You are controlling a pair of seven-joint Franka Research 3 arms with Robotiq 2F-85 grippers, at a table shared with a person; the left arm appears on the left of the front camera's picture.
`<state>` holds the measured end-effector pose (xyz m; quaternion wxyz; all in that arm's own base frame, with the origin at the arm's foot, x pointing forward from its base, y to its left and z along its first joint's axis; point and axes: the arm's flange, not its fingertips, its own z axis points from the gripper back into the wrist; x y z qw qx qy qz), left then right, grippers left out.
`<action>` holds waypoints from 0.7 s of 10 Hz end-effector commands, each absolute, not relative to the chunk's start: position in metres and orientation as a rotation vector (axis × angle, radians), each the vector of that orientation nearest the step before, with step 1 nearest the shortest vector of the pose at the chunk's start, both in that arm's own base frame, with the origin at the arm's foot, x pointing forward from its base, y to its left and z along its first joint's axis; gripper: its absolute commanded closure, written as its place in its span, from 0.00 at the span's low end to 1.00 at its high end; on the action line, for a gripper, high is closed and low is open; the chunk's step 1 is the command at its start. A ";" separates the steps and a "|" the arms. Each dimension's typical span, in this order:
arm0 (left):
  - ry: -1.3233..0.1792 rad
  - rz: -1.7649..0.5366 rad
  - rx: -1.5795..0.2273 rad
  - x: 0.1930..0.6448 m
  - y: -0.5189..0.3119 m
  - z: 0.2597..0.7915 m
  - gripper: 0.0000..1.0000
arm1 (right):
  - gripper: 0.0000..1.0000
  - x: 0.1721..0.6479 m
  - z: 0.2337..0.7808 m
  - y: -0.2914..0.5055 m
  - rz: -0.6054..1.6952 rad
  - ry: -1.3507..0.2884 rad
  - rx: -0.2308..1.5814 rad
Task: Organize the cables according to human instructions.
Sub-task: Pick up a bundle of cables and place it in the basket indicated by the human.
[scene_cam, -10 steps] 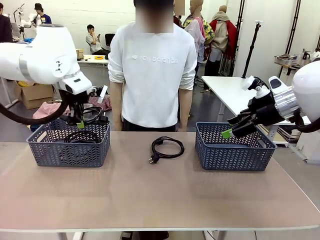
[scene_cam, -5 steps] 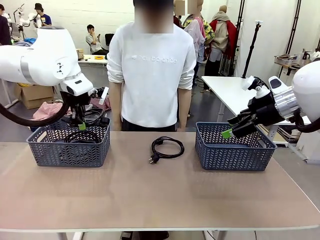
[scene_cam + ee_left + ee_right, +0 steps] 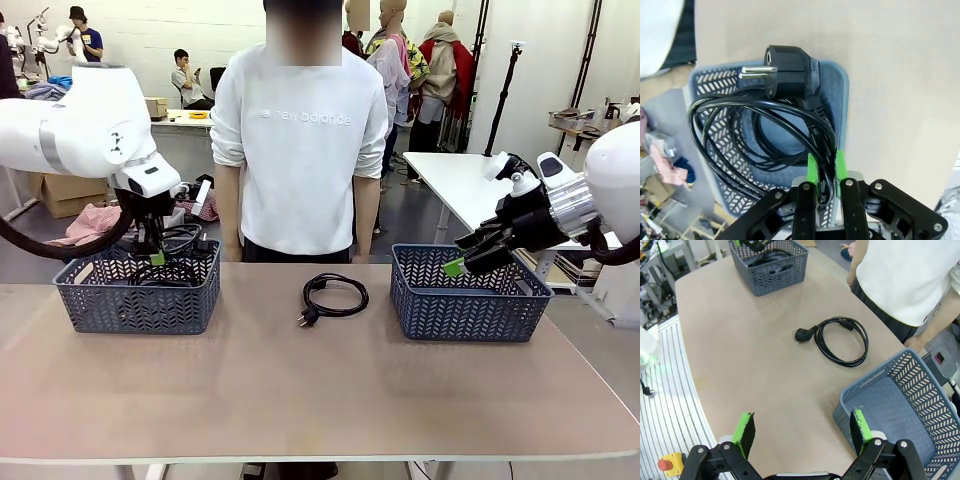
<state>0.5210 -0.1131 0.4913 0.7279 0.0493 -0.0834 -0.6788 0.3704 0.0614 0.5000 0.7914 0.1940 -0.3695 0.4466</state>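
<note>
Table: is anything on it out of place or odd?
A loose cable lies on the table between the left basket and the right basket, in neither. The left gripper is shut on a second cable over the left basket. Nothing looks damaged.

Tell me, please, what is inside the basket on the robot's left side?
A coiled black cable lies in the left basket. The left hand grips another coil above it, hiding how many lie beneath.
</note>
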 end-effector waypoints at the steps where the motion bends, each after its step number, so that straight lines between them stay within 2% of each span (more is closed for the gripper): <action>1: -0.179 -1.494 0.123 0.533 -0.095 0.489 0.85 | 0.00 0.374 0.499 0.060 0.978 -0.817 0.443; 7: -0.163 -1.431 0.170 0.579 -0.079 0.455 0.85 | 0.00 0.374 0.499 0.060 0.978 -0.817 0.443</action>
